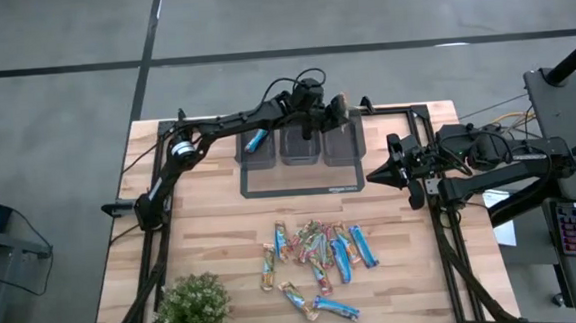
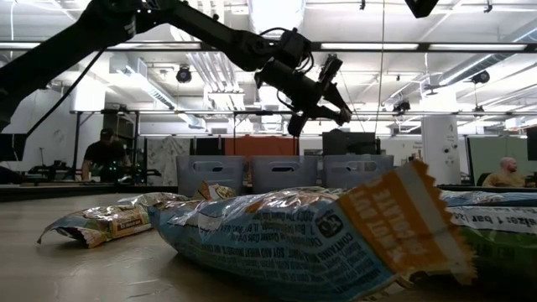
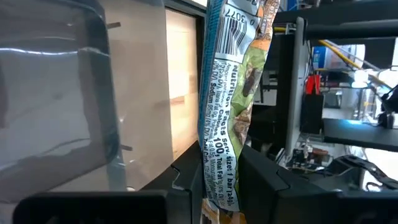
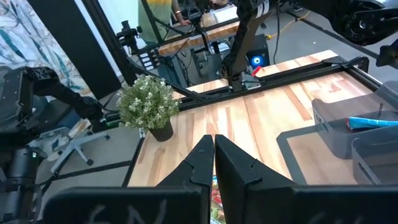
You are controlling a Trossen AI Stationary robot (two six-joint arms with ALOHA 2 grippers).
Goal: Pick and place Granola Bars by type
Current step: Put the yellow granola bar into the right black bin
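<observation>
I have the left pincer up over the three clear bins, above the one farthest from the left arm's base, and it is clamped on a granola bar. The left wrist view shows that bar hanging between the fingers, green and blue wrapper with the nutrition panel facing the camera (flavour name not readable). In the low view the same pincer sits well above the bin row.

One blue bar already lies in the bin nearest the left arm's base; the right wrist view shows it too, resting on that bin's rim side. I can't tell what is in the middle bin.

The bins stand on a dark mat on the wooden surface. The rest of the granola bars lie in a loose pile on the surface, on the side of the mat away from the bins, blue ones and multicoloured ones mixed, several overlapping. Two more sit just beyond the pile, apart from it.

The right pincer waits beside the mat's edge, jaws together, holding nothing; its wrist view shows the two fingers pressed flat against each other.

A potted plant stands on the surface, well apart from the mat, near the corner.
</observation>
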